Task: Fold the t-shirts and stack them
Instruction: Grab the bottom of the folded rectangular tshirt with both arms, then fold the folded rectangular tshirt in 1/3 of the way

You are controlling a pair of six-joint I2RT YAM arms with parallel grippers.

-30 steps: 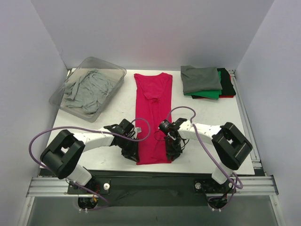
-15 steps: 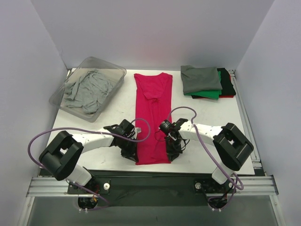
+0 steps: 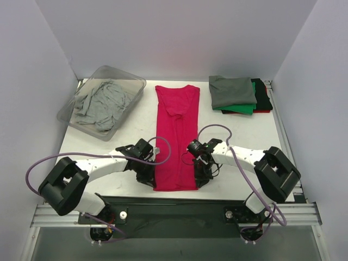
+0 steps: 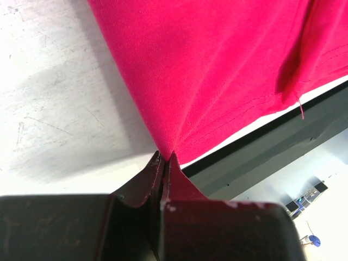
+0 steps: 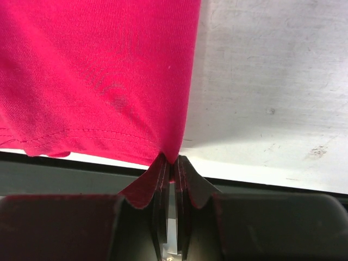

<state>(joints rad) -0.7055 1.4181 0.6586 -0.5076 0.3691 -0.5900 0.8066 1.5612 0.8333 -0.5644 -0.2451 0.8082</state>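
Note:
The magenta-red t-shirt (image 3: 175, 130) lies lengthwise down the middle of the table, folded into a narrow strip with its collar at the far end. My left gripper (image 3: 153, 181) is shut on its near left hem corner (image 4: 173, 142). My right gripper (image 3: 199, 181) is shut on the near right hem corner (image 5: 175, 147). In both wrist views the cloth bunches into a point between the closed jaws, just above the table's near edge. Folded t-shirts (image 3: 239, 93) in dark grey, green, black and red are stacked at the back right.
A clear plastic bin (image 3: 126, 77) at the back left holds crumpled light grey t-shirts (image 3: 100, 102). White walls close in the table on three sides. The dark front rail (image 3: 174, 209) runs just below the shirt's hem.
Both grippers have closed on the hem corners. The near hem has spread a little wider.

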